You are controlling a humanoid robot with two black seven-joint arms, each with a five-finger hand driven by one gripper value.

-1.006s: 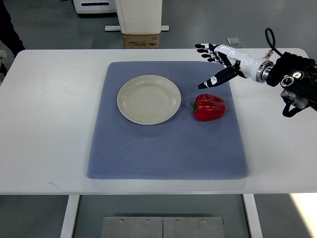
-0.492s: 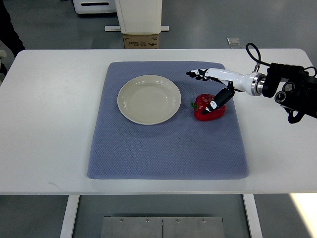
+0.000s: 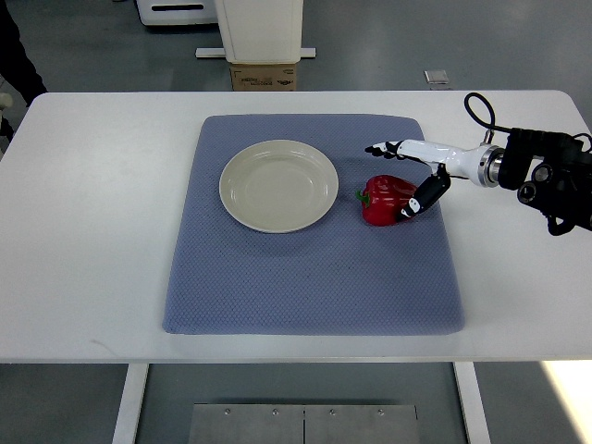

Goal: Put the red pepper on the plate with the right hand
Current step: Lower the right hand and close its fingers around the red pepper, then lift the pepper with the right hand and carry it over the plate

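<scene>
A red pepper (image 3: 386,199) with a green stem lies on the blue-grey mat (image 3: 310,268), just right of an empty cream plate (image 3: 277,185). My right hand (image 3: 405,176) comes in from the right edge and is at the pepper. Its fingers (image 3: 381,148) reach over the pepper's far side and the thumb (image 3: 421,199) touches its right side. The hand is spread around the pepper, not closed on it. The pepper rests on the mat. The left arm is out of view.
The mat lies on a white table (image 3: 92,231). A cardboard box (image 3: 264,76) and a white machine base stand beyond the far edge. A person's dark sleeve (image 3: 17,55) shows at the top left. A small grey square (image 3: 436,78) lies on the floor beyond the table's far right.
My right hand has come down from above the mat's far right corner to the pepper. The thumb has shifted from the pepper's top to its right side. The pepper has not moved.
</scene>
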